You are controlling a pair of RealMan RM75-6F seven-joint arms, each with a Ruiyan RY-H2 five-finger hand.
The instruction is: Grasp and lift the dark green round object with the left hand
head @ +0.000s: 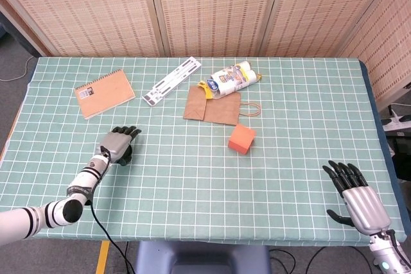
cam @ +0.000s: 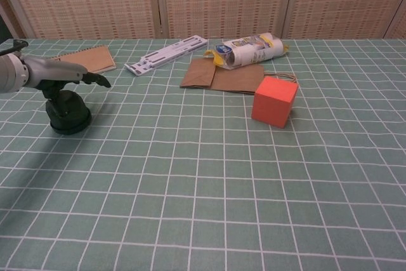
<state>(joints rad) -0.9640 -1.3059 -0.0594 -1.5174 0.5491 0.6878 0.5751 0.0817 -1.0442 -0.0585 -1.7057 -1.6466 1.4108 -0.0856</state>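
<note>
The dark green round object (cam: 68,115) stands on the green checked tablecloth at the left. In the head view only its dark edge (head: 126,157) shows under my left hand (head: 117,143). That left hand (cam: 54,72) hovers directly over the object with its fingers (cam: 95,81) stretched forward past it and its thumb reaching down to the object's top. The fingers are not wrapped around it, and it rests on the table. My right hand (head: 356,197) stays at the near right edge, fingers spread, holding nothing.
An orange cube (head: 242,138) sits mid-table. Behind it lie a brown paper bag (head: 212,104), a white and yellow package (head: 231,79) and a white strip (head: 171,81). A spiral notebook (head: 104,93) lies at the back left, beyond the object.
</note>
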